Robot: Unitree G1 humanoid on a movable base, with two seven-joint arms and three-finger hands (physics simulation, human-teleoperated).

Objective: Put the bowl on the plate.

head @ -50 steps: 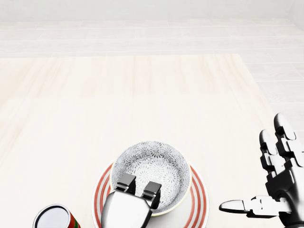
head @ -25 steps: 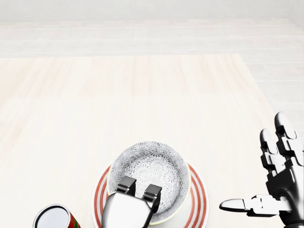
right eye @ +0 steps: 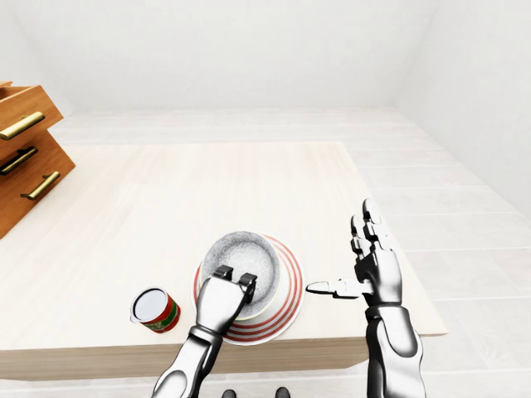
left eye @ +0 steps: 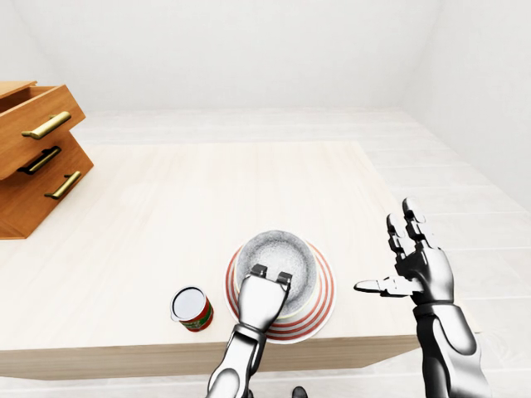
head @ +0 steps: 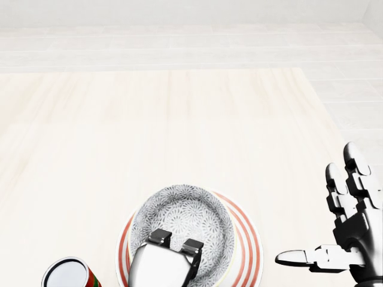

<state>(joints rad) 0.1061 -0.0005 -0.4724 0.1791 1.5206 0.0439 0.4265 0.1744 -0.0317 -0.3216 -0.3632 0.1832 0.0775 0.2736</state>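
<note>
A grey patterned bowl (head: 182,218) sits on the red-striped white plate (head: 249,242) near the bottom edge of the head view, tipped slightly toward me and shifted to the plate's left. My left hand (head: 175,239) comes up from the bottom. Its fingers hook over the bowl's near rim and close on it, and the thumb is hidden beneath. My right hand (head: 326,218) hovers to the right of the plate with its fingers spread open, touching nothing.
A red can (head: 67,274) with a white lid stands just left of the plate. A wooden drawer unit (left eye: 33,157) with brass handles sits at the table's far left. The table's near edge (left eye: 124,352) runs just below the plate.
The bowl has slid a little left and toward the bottom of the head view with my left hand, tipping toward me. The right hand has stayed still.
</note>
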